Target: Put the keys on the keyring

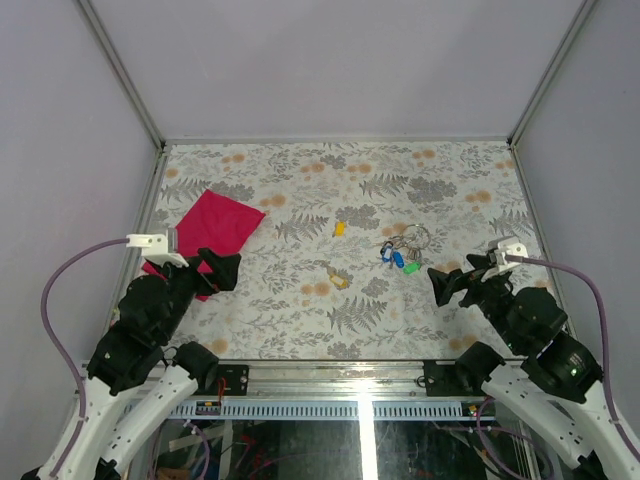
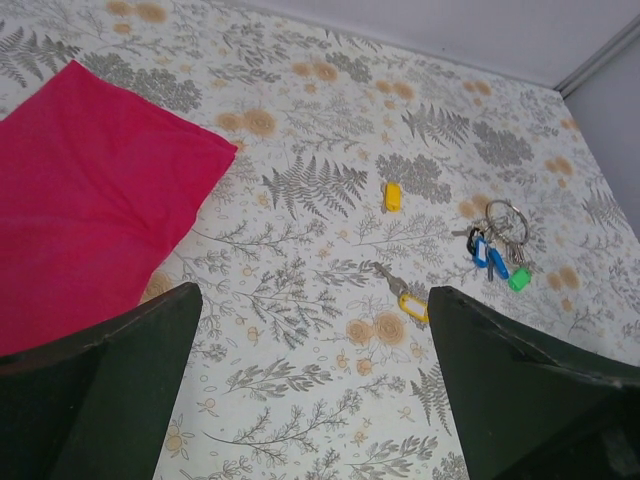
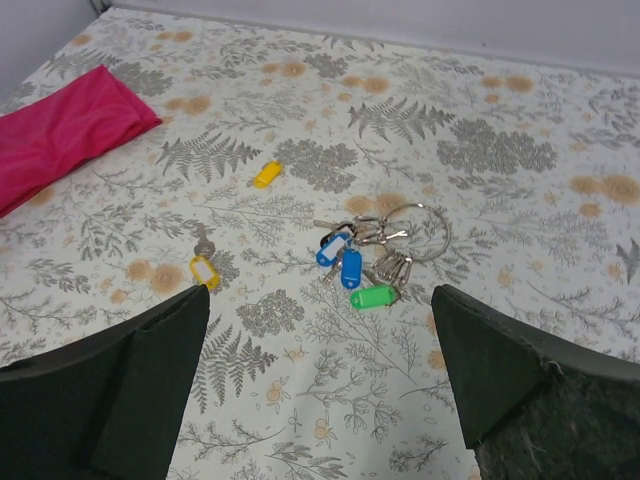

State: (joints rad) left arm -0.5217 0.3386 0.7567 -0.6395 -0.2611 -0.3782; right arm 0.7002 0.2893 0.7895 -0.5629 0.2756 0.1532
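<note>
Hovering over the table [image 1: 300, 320], the left tool [image 1: 224, 270] and right tool [image 1: 441, 281] are gaping wide, holding nothing.
The keys [image 1: 398, 258] are lying bunched mid-table, the keyring [image 1: 417, 237] touching at their 1 o'clock and a yellow-tagged key [image 1: 338, 279] apart at 8 o'clock.

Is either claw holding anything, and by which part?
Nothing is held: left claw and right claw both stand open and empty, apart from the keys.

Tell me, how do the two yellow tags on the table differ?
The nearer yellow tag shows a white label window; the farther yellow tag looks plain yellow. The nearer yellow tag has a silvery key attached; the farther yellow tag shows none. Both lie loose, apart from the keyring.
</note>
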